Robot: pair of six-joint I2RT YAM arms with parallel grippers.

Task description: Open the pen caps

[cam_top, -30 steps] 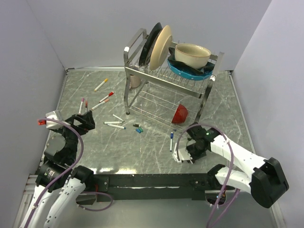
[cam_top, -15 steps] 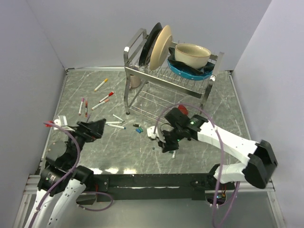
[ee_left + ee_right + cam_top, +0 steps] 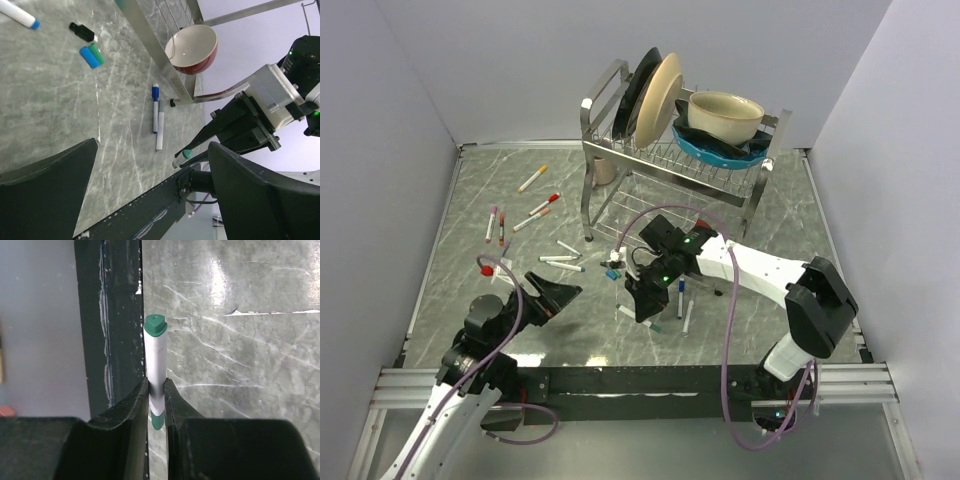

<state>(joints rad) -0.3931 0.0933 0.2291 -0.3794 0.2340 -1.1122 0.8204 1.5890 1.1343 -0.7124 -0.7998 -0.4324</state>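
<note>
Right pincer (image 3: 156, 390) is pinching pen (image 3: 155, 357) mid-barrel. Green cap (image 3: 155, 322) is sticking out past the tips, pointing roughly at left pincer (image 3: 558, 296), which is gaping wide just left of pen.

Left gripper (image 3: 152, 146) hanging wide open over the table (image 3: 60, 110).
Its two dark fingers (image 3: 50, 175) are sitting far apart at the bottom. Past them, two pens (image 3: 159, 125) are lying side by side near a red bowl (image 3: 192, 49). A blue cap (image 3: 89, 56) and a green cap (image 3: 98, 52) are touching, with a black cap (image 3: 81, 32) just beside them. The right gripper (image 3: 200, 149) is pinching a green-tipped pen (image 3: 186, 154).
</note>
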